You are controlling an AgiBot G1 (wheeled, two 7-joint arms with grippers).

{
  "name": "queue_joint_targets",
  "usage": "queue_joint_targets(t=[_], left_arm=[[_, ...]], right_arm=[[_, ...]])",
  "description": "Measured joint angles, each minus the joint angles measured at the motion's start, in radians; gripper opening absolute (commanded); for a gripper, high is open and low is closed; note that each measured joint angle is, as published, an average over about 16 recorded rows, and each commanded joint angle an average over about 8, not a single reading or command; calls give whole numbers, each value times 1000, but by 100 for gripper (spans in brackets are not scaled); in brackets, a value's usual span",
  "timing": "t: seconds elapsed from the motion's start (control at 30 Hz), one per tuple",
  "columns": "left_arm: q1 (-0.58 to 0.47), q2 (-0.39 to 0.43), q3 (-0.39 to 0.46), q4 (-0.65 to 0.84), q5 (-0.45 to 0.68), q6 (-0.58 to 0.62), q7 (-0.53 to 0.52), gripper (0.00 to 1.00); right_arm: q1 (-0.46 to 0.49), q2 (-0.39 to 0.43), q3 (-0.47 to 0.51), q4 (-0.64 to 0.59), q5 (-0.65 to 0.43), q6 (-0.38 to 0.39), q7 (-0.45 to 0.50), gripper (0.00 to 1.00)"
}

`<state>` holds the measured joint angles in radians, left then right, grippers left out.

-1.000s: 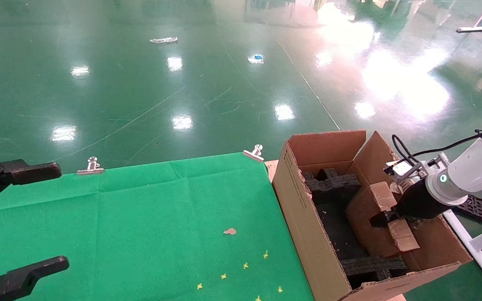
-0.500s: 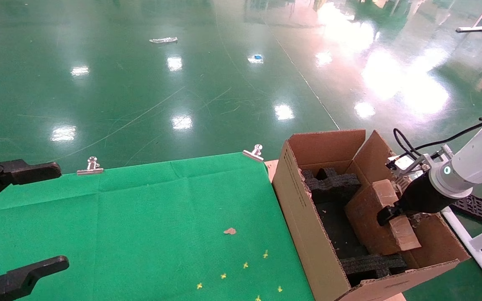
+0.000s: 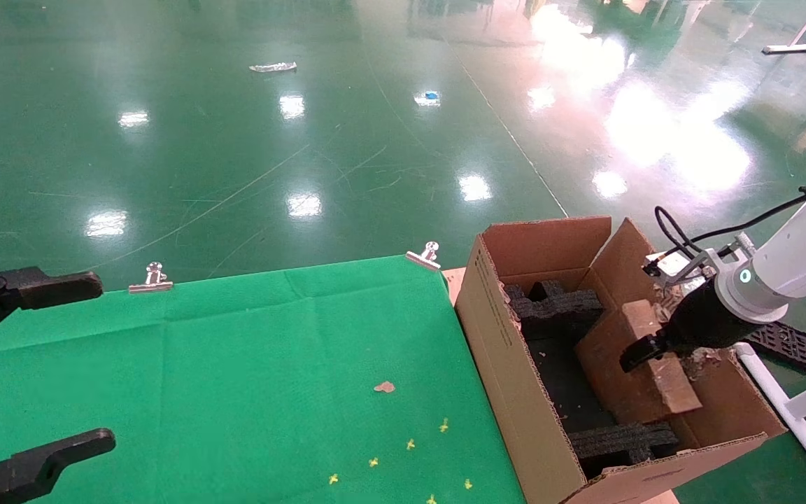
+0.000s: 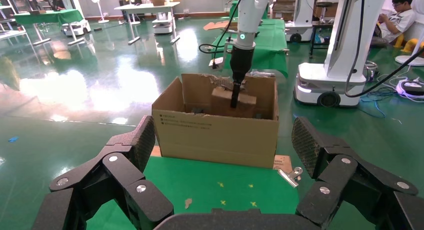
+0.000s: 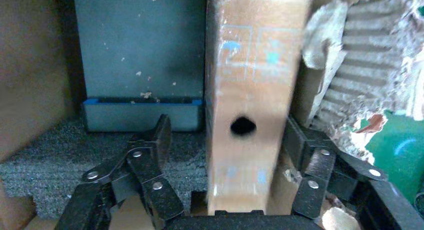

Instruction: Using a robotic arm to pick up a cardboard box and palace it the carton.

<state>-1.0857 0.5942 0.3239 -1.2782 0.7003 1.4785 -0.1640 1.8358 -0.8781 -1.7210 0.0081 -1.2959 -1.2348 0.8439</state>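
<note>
1. At the far left of the head view, my left gripper (image 3: 25, 364) hangs over the edge of the green cloth (image 3: 235, 371), parked, its black fingers (image 4: 125, 155) spread wide with nothing between them.
2. Along the cloth's far edge sit two silver clips (image 3: 152, 278); a small brown scrap (image 3: 384, 386) and several yellow marks (image 3: 410, 444) lie on the cloth nearer the carton.
3. Just beside the cloth's right edge stands the carton (image 3: 508, 364), flaps upright, the inner side wall ragged along its top, black foam inserts (image 3: 557, 308) at its far and near ends.
4. Inside the carton, between the foam inserts, the cardboard box (image 3: 655, 364) stands on edge, leaning toward the carton's right wall.
5. Over the carton's right side, my robotic arm (image 3: 788, 269) reaches in from the right, and my right gripper (image 3: 637, 353) is at the top of the cardboard box.
6. From the right wrist view, the narrow holed face of the cardboard box (image 5: 250, 120) stands between my right fingers (image 5: 150, 155). The fingers are parted; one sits clear of the box, the other lies close against it. I cannot tell whether that one touches.
</note>
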Motion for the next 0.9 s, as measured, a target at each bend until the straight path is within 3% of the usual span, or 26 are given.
queue_joint_targets(t=[0.33,0.9], left_arm=[[0,0,0,0,0,0,0,100],[0,0,1,0,-1,0,0,100]], right_arm=[[70,8,10,11,13,-12,-41,100],[401,64,60,98,71,-81,-230,100]])
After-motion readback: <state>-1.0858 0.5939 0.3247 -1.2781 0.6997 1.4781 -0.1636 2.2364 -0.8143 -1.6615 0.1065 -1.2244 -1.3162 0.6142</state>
